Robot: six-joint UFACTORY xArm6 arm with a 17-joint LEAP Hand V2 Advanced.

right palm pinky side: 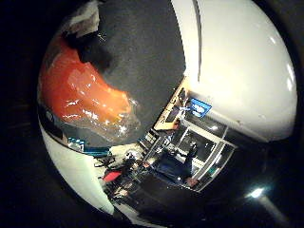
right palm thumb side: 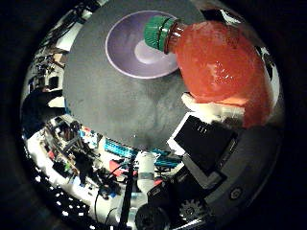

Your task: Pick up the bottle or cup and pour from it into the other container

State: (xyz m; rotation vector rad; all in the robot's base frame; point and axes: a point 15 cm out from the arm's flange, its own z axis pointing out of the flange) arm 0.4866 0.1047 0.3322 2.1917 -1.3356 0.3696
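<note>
A clear plastic bottle (right palm thumb side: 216, 62) of orange-red drink with a green cap (right palm thumb side: 158, 34) lies close against my palm. In the right thumb side palm view its capped neck points over a shallow purple bowl (right palm thumb side: 129, 48) that stands on a round grey table (right palm thumb side: 125, 105). The cap is on. My right hand (right palm thumb side: 206, 144) shows as black and white finger parts pressed against the bottle's side. In the right little finger side palm view the bottle's orange body (right palm pinky side: 85, 90) fills the space by the palm, with the grey table top (right palm pinky side: 142, 43) behind it.
The table's rim (right palm thumb side: 86, 144) curves round past the bowl. Beyond it is a cluttered room with shelves, screens and equipment (right palm pinky side: 195, 142). A large white curved part (right palm pinky side: 242, 66) fills one side of the little finger side view.
</note>
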